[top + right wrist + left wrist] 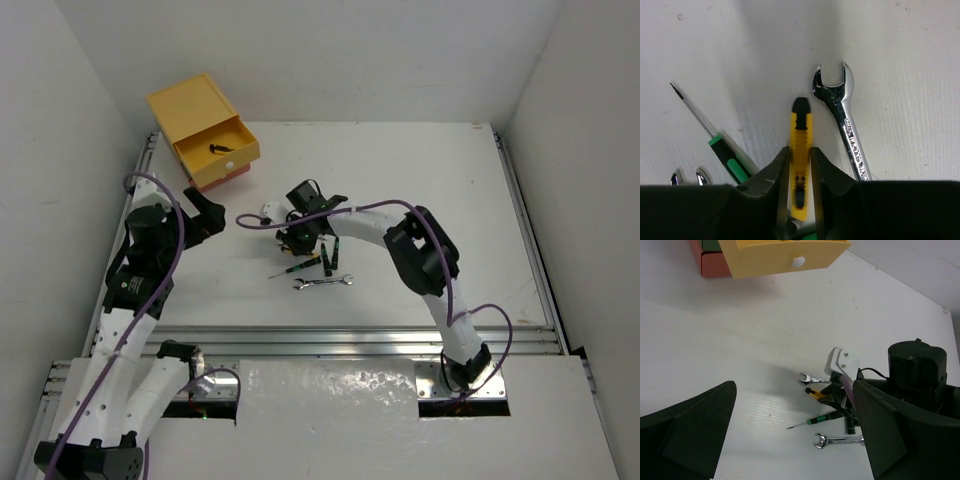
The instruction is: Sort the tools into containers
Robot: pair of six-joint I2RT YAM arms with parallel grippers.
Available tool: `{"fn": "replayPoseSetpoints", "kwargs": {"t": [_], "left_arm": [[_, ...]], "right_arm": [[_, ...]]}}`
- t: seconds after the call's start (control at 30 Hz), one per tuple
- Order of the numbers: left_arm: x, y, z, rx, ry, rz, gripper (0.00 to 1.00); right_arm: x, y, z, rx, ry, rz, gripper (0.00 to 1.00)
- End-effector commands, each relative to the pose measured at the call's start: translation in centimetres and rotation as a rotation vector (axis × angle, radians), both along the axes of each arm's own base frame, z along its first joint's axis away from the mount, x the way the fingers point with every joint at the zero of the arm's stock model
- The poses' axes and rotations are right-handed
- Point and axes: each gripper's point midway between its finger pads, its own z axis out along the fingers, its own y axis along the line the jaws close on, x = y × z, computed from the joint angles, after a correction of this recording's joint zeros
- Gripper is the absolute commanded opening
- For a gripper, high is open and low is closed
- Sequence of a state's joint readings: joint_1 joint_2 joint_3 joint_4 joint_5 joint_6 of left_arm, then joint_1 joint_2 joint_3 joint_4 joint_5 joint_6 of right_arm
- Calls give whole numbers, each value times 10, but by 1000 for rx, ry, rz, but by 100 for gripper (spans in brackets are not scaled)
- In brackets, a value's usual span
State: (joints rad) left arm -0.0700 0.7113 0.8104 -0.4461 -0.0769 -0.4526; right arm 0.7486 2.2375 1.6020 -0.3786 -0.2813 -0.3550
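My right gripper is shut on the yellow utility knife, which lies flat on the table; it also shows in the top view. A silver wrench lies right of the knife. A green-handled screwdriver lies to its left, and a second wrench's head beyond that. In the top view the tools cluster mid-table: wrench, green screwdriver. The drawer stack stands at the back left, its yellow drawer pulled open with a dark tool inside. My left gripper is open and empty.
In the left wrist view the yellow drawer front with its white knob hangs over the orange-red drawer. White walls close in the table on three sides. A metal rail runs along the near edge.
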Motion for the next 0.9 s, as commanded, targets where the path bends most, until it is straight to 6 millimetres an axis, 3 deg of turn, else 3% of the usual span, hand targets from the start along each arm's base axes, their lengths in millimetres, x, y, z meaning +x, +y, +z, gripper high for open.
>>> {"fn": "replayPoseSetpoints", "kwargs": {"t": [0.0,0.3,0.37,0.4,0.47,0.5,0.53,0.57,0.6,0.67,0.7,0.73,0.77,0.87], "left_arm": [[0,-5,9,-23,-49,-23,99],[-1,-18,-3,-89,-34,-70,99],[0,-28,-6,-135,-39,-107,99],[0,-32,-7,-150,-43,-125,99],[1,-44,-9,-193,-55,-178,99],[1,-47,-15,-221,-44,-186,99],[3,-50,-12,-239,-62,-194,98],[3,-56,-11,-279,-67,-211,99],[3,-59,-19,-300,-56,-223,98],[5,-71,-8,-376,-106,-270,97],[5,-76,-16,-404,-96,-289,96],[8,-80,-3,-425,-157,-313,96],[6,-86,1,-467,-164,-344,96],[6,-98,12,-508,-204,-407,95]], "right_arm": [[-9,4,-6,4,38,34,20],[6,10,38,93,-87,-6,0],[3,14,56,133,-94,-5,0],[5,17,76,177,-119,-11,0],[1,16,88,209,-133,-18,0],[2,17,112,252,-169,-27,0],[1,17,122,270,-182,-33,0],[-2,14,125,277,-183,-42,0],[-3,14,146,321,-205,-55,0],[-12,15,156,362,-190,-53,0],[-20,17,163,399,-156,-53,0],[-26,18,182,443,-160,-48,0],[-34,16,182,461,-138,-51,0],[-52,20,210,574,-105,-56,0]]}}
